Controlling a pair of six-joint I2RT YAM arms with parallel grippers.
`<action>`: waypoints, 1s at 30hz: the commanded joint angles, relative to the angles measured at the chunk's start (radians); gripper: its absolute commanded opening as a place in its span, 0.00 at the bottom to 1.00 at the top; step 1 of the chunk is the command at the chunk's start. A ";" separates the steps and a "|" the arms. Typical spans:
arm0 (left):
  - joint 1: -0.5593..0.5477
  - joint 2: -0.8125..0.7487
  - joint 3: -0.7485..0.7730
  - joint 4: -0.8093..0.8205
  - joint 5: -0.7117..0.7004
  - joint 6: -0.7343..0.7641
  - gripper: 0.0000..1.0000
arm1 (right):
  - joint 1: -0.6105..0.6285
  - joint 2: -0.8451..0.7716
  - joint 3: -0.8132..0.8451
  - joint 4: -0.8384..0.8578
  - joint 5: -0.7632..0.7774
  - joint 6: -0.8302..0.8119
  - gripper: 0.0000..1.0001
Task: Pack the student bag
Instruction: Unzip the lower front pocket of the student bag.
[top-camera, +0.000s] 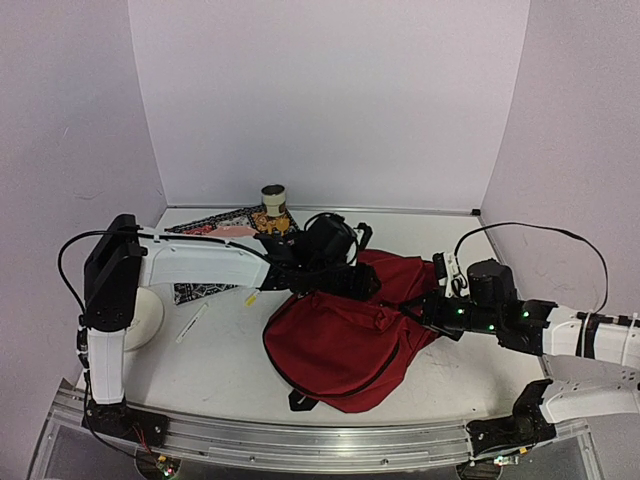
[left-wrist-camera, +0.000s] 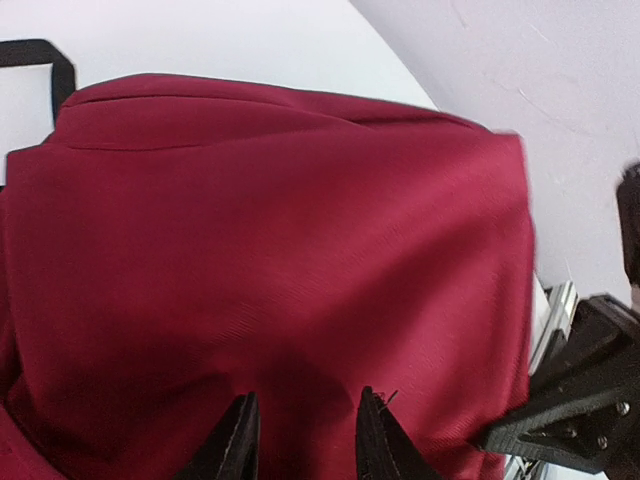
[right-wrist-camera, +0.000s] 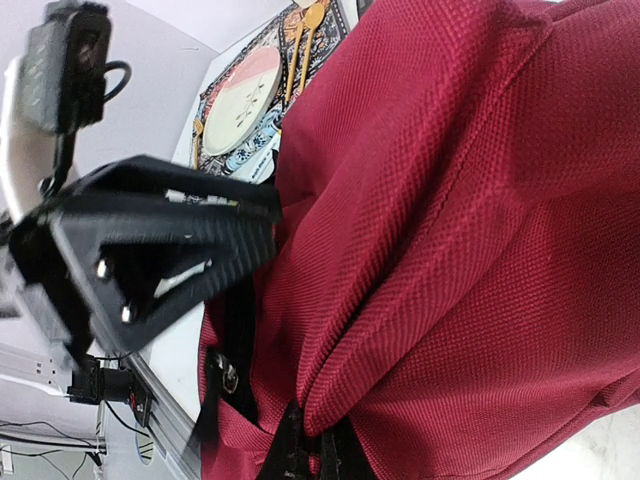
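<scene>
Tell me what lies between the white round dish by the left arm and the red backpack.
In the top view, a slim white pen-like stick lies between the white dish and the student bag, touching neither.

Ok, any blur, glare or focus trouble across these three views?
Top external: evenly lit, sharp, no glare on the student bag. Left wrist: the bag's right edge is slightly smeared. Right wrist: fabric weave crisp, but the left gripper at frame left is blurred.

Left gripper (left-wrist-camera: 306, 405) jaws partly apart, right gripper (right-wrist-camera: 312, 440) clamped tight, both arms stretched inward.
</scene>
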 joint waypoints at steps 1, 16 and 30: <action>0.010 -0.025 0.001 0.017 0.103 -0.029 0.31 | 0.019 -0.011 0.042 0.056 -0.055 -0.018 0.00; -0.052 -0.169 -0.065 0.011 0.032 0.065 0.58 | 0.021 0.005 0.051 0.047 -0.049 -0.025 0.00; -0.247 -0.146 -0.063 -0.108 -0.445 0.184 0.57 | 0.027 0.020 0.060 0.047 -0.046 -0.018 0.00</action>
